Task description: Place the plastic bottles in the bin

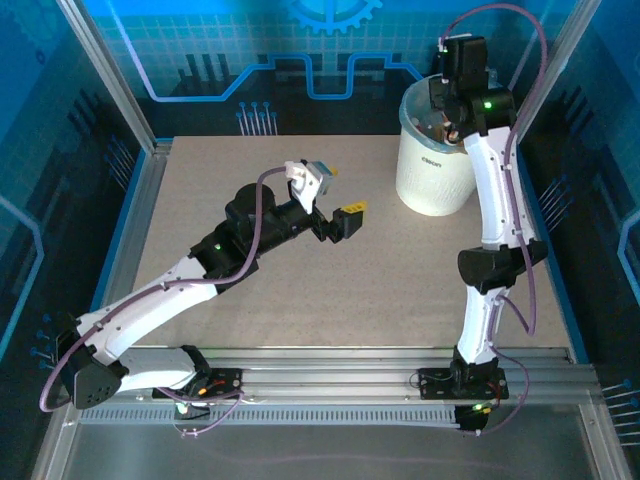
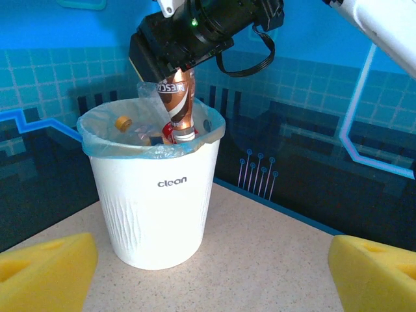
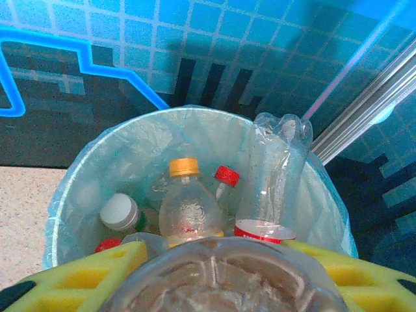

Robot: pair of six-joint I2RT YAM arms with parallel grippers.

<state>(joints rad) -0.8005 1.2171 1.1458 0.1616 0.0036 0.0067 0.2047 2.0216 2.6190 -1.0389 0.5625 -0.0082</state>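
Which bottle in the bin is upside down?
The tall clear bottle with the red label, at the right side of the bin: its lobed base points up, while the others beside it show their caps on top.

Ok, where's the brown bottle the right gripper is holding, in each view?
Top external: upper right, the brown bottle is a small glimpse under the right gripper, over the bin.
Left wrist: upper centre, gripped above the bin, its lower end inside the rim.
Right wrist: bottom centre, its end up close between the yellow fingers.
Shared landmark: the bin's pale blue liner.
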